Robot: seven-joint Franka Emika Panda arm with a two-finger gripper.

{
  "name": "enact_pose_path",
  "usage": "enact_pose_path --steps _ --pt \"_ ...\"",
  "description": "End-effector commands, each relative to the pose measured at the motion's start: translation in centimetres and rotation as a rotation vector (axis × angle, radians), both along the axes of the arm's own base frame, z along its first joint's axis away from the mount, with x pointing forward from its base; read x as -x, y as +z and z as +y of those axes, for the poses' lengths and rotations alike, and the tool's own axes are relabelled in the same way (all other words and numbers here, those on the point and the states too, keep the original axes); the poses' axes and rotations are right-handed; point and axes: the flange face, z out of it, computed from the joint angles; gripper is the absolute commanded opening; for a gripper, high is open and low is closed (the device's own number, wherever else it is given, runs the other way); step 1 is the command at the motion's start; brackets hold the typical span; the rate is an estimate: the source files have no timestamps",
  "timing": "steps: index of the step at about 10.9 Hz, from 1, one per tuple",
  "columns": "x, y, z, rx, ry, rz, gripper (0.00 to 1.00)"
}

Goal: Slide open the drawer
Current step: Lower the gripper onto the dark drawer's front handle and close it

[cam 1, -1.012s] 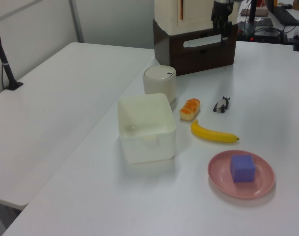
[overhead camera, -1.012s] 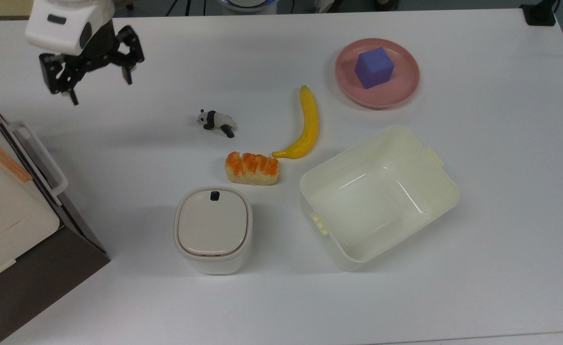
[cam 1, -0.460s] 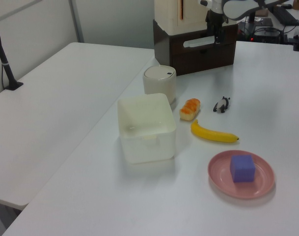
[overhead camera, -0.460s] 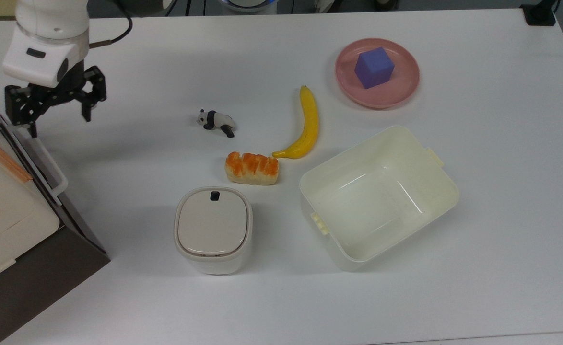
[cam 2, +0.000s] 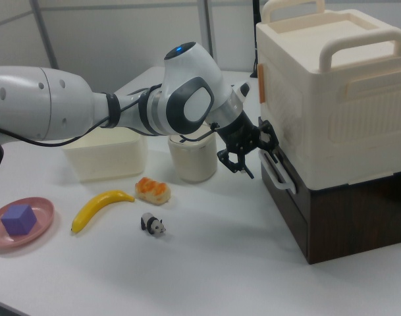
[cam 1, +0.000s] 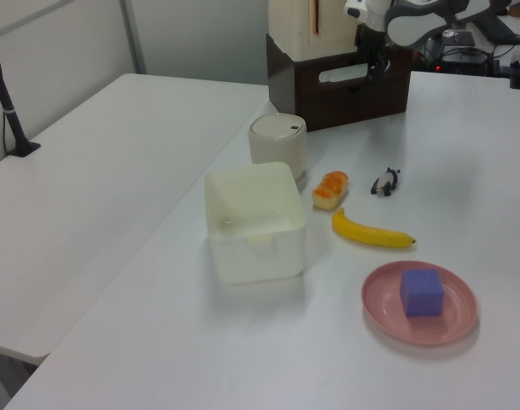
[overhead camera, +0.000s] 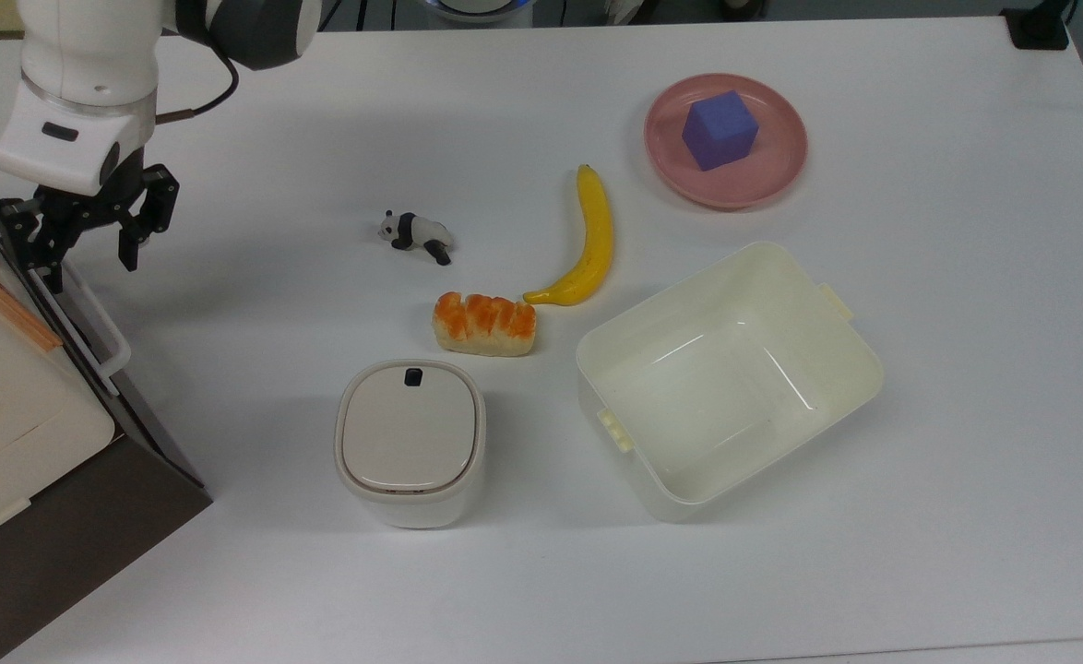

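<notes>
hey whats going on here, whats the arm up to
A robot arm has its pincer open at the white loop handle of the dark brown drawer, at the handle's upper end in the top view. The drawer looks shut. On the white table sit a toy panda, banana, bread piece, lidded bin, open tub, and a purple cube on a pink plate.

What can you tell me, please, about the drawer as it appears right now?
The drawer is dark brown wood, set in the base under a cream plastic case, and looks shut, its front flush. A white loop handle runs across its front panel. The open end effector sits at one end of the handle, its fingers either side of the bar; contact cannot be confirmed. The unit stands at the table's edge.
</notes>
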Motion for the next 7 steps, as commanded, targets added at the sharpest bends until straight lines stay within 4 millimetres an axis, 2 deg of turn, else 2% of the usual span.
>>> enact_pose_path --steps 1,2,4,5,7 --pt "-0.44 -1.00 0.25 0.040 0.042 0.012 0.59" --pt "-0.47 -1.00 0.34 0.046 0.047 0.015 0.54" --pt "-0.51 -1.20 0.33 0.051 0.050 0.019 0.35" --pt "-0.58 -1.38 0.17 0.050 0.050 0.011 0.33" --pt "-0.70 -1.44 -0.26 0.049 0.044 -0.017 0.15"
